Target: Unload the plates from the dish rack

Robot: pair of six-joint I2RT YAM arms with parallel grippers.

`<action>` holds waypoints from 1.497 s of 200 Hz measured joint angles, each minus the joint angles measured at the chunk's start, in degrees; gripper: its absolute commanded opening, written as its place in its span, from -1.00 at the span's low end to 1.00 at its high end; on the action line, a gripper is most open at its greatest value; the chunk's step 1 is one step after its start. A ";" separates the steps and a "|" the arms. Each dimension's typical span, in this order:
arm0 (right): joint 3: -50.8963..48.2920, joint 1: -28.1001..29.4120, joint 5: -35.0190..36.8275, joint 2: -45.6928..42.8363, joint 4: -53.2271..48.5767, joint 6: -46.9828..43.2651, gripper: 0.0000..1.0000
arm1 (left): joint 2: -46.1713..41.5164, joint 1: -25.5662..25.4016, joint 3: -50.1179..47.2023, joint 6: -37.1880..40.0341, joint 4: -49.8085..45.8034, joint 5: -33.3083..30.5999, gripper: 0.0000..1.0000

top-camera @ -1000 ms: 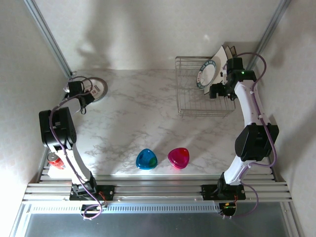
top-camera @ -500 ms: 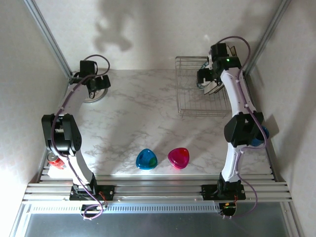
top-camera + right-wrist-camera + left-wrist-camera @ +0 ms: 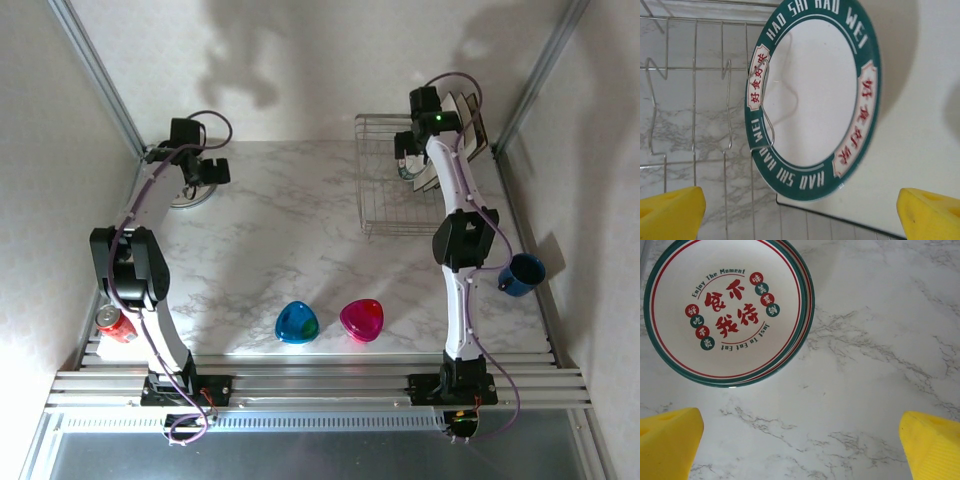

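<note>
From above, the right arm (image 3: 455, 190) hid most of what stood in the dish rack (image 3: 360, 175). Stretched far forward, the right gripper (image 3: 800, 215) gaped empty before a green-rimmed plate (image 3: 812, 100) standing among the wires. The left gripper (image 3: 800, 445), spread wide and empty, hovered over stacked plates (image 3: 727, 310), cut off at the frame's top, on the tabletop (image 3: 880, 340).

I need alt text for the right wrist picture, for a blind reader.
A round white plate with a green lettered rim stands in the dish rack, a wire loop crossing its left edge. The open right gripper's yellow fingertips frame the bottom corners.
</note>
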 measured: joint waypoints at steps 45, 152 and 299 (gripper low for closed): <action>1.16 0.00 1.20 2.71 2.51 1.22 0.95 | 0.02 -0.57 0.00 0.04 -0.07 0.87 0.99; 4.72 -1.01 0.90 6.05 5.51 4.72 0.59 | 0.02 -0.81 0.00 0.70 -0.79 1.46 0.99; 5.57 -1.25 -0.28 7.93 7.21 5.81 -0.64 | 0.02 -1.44 0.00 0.90 -1.14 1.42 0.99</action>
